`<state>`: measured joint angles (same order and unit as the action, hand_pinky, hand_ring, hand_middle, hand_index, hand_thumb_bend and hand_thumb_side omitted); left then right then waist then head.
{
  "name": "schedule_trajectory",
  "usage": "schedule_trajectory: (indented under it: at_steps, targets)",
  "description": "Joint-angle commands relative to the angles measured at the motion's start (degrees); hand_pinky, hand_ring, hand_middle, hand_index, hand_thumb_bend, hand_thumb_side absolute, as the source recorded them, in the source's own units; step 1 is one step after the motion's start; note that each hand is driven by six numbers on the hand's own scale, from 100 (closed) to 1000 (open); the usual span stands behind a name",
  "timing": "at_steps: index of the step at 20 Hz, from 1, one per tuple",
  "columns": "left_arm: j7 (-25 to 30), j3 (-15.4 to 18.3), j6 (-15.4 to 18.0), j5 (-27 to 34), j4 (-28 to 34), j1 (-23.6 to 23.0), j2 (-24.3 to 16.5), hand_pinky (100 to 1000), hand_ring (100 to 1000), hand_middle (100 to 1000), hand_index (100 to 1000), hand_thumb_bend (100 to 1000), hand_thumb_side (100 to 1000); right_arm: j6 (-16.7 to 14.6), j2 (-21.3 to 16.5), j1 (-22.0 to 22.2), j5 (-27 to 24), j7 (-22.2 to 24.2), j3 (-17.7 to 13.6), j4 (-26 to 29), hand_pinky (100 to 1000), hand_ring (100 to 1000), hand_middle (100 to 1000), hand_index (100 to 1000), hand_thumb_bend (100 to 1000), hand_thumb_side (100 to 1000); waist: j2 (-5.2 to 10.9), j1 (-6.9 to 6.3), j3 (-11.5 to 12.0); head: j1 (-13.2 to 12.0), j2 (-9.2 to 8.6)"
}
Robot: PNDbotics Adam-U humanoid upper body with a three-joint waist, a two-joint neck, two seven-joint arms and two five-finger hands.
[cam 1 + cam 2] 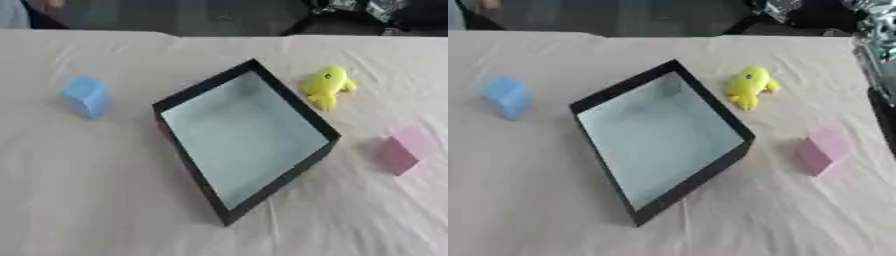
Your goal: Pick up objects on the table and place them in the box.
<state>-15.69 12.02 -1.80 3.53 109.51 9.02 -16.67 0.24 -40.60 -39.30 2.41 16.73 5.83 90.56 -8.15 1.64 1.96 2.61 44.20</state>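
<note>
**Box sits open at the middle of the cloth, three objects around it**

The box [302, 114] is a shallow tray with black walls and a pale grey-blue floor, set askew so that its corners point roughly to 12, 3, 6 and 9 o'clock. Nothing lies inside it. It rests at the middle of a table [96, 200] covered by a pale beige cloth, creased and rumpled, most of all toward the right side.

Three things lie on the cloth outside the box. A blue block [87, 95] stands at about 9 to 10 o'clock from the box, well apart from its left corner. A yellow soft toy [325, 86], shaped like a small frog with a dark eye, lies at about 1 to 2 o'clock, just beside the box's upper right wall; whether it touches the wall cannot be told. A pink block [404, 149] sits at about 3 to 4 o'clock, near the box's right corner but clear of it.

Neither of the robot's hands shows in either view, so how their fingers stand cannot be told.

Beyond the far edge of the table, at 12 o'clock, the floor is dark grey. At about 1 o'clock, in the upper right corner, lies dark clutter with some shiny, silvery material [877, 15]. In the right eye view the table's right edge shows, with a dark gap beside it.
</note>
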Motion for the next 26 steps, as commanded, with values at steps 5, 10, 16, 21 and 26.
schedule_trajectory:
  at_steps: [5,10,16,21,26]
  targets:
    - [0.22,0.42,0.08,-0.3,0.5,0.27,-2.1,818,730,780,792,103,797,-6.3,-9.71,0.56,5.81,8.82,0.27,0.16,902,826,788,872,489,381,0.87,0.07,-0.46,-0.25,-0.08]
    - [0.5,0.42,0.05,-0.5,0.47,0.31,-2.46,817,730,780,791,102,796,-8.5,-13.7,2.79,8.84,12.26,0.57,1.56,898,835,795,883,513,452,0.79,0.34,-0.95,-0.4,-0.08]
    - [0.63,0.29,-0.1,-0.58,0.4,0.4,-2.68,817,730,780,790,104,799,-9.42,-17.3,6.53,9.38,15.67,0.93,2.41,894,836,792,884,528,525,0.59,1.03,-1.68,-0.74,-0.08]
    - [0.58,0.32,-0.22,-0.76,0.39,0.27,-3.06,817,730,780,790,104,800,-8.59,-18.78,9.33,7.95,16.05,1.75,2.08,891,833,789,884,536,541,0.45,1.71,-2.24,-1.05,-0.08]
    - [0.63,0.24,-0.3,-0.84,0.41,0.38,-3.2,817,731,781,790,105,801,-6.47,-19.83,12.65,7.06,14.59,2.07,2.49,888,831,787,893,565,572,0.3,2.1,-2.57,-0.63,-0.08]
